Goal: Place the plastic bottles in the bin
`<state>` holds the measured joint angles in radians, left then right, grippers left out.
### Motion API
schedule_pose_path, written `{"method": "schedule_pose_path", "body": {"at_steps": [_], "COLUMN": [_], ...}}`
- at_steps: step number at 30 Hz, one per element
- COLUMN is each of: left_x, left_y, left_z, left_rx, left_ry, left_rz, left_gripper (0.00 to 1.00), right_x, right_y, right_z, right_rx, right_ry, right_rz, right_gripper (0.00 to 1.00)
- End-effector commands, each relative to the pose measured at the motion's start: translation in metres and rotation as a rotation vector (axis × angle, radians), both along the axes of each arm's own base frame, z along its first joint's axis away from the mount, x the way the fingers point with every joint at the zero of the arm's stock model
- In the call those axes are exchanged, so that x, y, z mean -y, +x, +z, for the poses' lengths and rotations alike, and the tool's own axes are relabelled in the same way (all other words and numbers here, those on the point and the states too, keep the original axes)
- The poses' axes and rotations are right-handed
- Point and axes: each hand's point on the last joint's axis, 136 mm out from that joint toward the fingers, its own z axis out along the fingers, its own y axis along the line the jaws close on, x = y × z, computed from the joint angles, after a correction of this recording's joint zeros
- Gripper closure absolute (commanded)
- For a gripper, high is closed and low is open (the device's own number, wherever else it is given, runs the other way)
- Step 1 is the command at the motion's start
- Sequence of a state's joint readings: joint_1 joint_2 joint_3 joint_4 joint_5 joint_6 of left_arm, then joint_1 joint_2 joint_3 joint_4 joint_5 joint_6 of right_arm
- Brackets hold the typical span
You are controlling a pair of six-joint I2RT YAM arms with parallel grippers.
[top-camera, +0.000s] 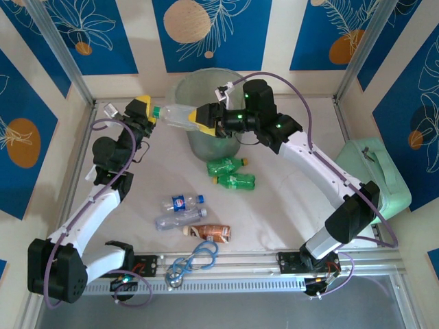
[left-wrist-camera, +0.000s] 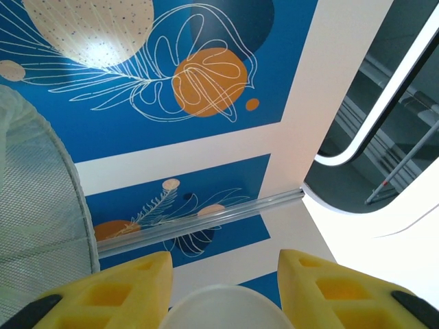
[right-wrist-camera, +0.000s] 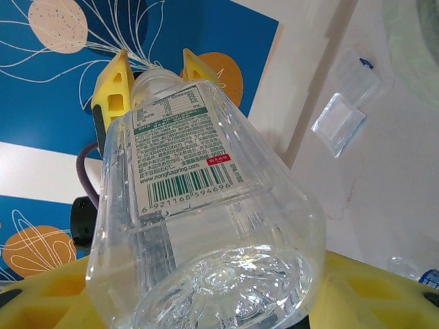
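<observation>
The clear bottle (top-camera: 180, 116) is held level at upper centre of the top view, across the left rim of the bin (top-camera: 209, 145), with its neck clamped by the left gripper (top-camera: 151, 112). Its base is flanked by the right gripper (top-camera: 202, 118) — whether that gripper is closed on it cannot be told.

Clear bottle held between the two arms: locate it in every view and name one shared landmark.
Top external: clear bottle upper centre-left, between both arms' yellow fingers, at the bin's left rim.
Left wrist: its pale rounded end at bottom centre, between the fingers.
Right wrist: large in the centre, base nearest the camera.
Shared landmark: blue leaf-pattern wall panel.
</observation>
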<state>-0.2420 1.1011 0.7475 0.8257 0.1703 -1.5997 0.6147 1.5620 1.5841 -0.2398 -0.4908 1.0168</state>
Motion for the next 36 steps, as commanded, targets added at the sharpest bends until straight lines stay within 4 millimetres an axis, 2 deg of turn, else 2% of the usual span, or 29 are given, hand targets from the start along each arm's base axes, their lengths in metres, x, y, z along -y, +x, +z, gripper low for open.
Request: {"method": "schedule_pose_path", "body": {"at_steps": [1, 3, 4, 5, 8, 9, 10, 15, 18, 21, 25, 28, 29, 33, 36], "left_x": [0.005, 0.007, 0.008, 0.009, 0.017, 0.018, 0.017, -0.001, -0.02, -0.027, -0.026, -0.032, -0.033, -0.033, -0.033], "left_y": [-0.004, -0.002, -0.002, -0.001, 0.002, 0.002, 0.002, -0.011, -0.019, -0.028, -0.04, -0.048, -0.049, -0.054, -0.056], "left_z": [-0.001, -0.006, -0.008, -0.01, -0.015, -0.017, -0.018, -0.013, -0.026, -0.043, -0.064, -0.07, -0.07, -0.072, -0.079], "left_rx": [0.004, -0.016, -0.026, -0.035, -0.072, -0.095, -0.106, -0.172, -0.267, -0.323, -0.355, -0.372, -0.372, -0.377, -0.397], "left_ry": [0.015, 0.038, 0.055, 0.08, 0.234, 0.295, 0.351, 0.663, 0.801, 0.857, 0.874, 0.904, 0.909, 0.92, 0.924], "left_rz": [-0.028, -0.028, -0.029, -0.03, -0.05, -0.052, -0.045, 0.049, 0.113, 0.115, 0.079, 0.092, 0.094, 0.087, 0.072], "left_gripper": [0.9, 0.88, 0.84, 0.75, 0.22, 0.09, 0.0, 0.0, 0.0, 0.0, 0.0, 0.0, 0.0, 0.0, 0.0], "right_x": [0.0, 0.002, 0.003, 0.004, 0.01, 0.014, 0.017, 0.049, 0.066, 0.078, 0.088, 0.092, 0.094, 0.101, 0.104], "right_y": [0.004, 0.006, 0.007, 0.008, 0.012, 0.016, 0.019, 0.045, 0.067, 0.089, 0.112, 0.124, 0.128, 0.147, 0.154], "right_z": [0.021, 0.023, 0.024, 0.025, 0.029, 0.03, 0.031, 0.028, 0.018, 0.002, -0.018, -0.03, -0.034, -0.046, -0.042], "right_rx": [0.044, 0.047, 0.049, 0.05, 0.059, 0.062, 0.065, 0.051, 0.026, -0.024, -0.069, -0.09, -0.1, -0.133, -0.126], "right_ry": [0.04, 0.041, 0.04, 0.037, 0.026, 0.018, 0.008, -0.06, -0.108, -0.165, -0.238, -0.281, -0.297, -0.339, -0.343], "right_rz": [0.001, -0.003, -0.005, -0.01, -0.032, -0.048, -0.063, -0.176, -0.228, -0.254, -0.287, -0.314, -0.322, -0.342, -0.349], "right_gripper": [0.5, 0.53, 0.54, 0.55, 0.55, 0.55, 0.55, 0.54, 0.52, 0.53, 0.54, 0.52, 0.5, 0.26, 0.23]}}
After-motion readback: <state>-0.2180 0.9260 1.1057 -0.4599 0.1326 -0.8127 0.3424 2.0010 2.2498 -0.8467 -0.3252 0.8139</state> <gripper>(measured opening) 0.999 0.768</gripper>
